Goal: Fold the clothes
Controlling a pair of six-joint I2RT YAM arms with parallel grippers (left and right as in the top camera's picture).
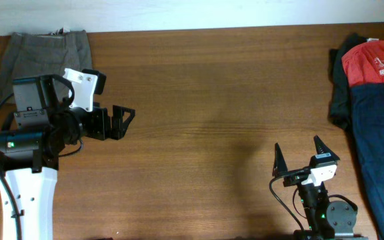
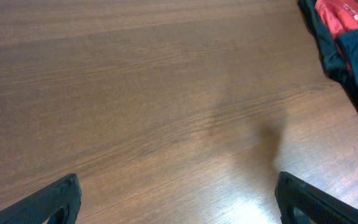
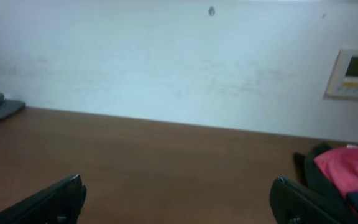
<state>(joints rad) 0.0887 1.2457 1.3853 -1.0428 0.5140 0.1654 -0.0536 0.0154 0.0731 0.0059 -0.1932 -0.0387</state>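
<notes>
At the far left corner of the table (image 1: 205,87), the clothes (image 1: 39,53) lay as a flat, squarish bundle of mid-grey woven fabric, softly wrinkled, with their near edge hidden under the left arm. The tabletop was smooth brown wood with a fine horizontal grain and a dull sheen.

The left arm, white at the base and black above, reached out slanting down over the wood just in front of the grey bundle. The left gripper (image 1: 127,123) pointed to the right, its black fingers spread wide and holding nothing.

Further right, near the front edge, the right gripper (image 1: 297,148) pointed away toward the back wall. Its two tapered black fingers (image 1: 278,159) splayed in a V, released and empty, above bare wood.

At the right edge lay a soft heap: a red garment (image 1: 372,63) with white print on top of crumpled dark blue cloth (image 1: 379,140).
</notes>
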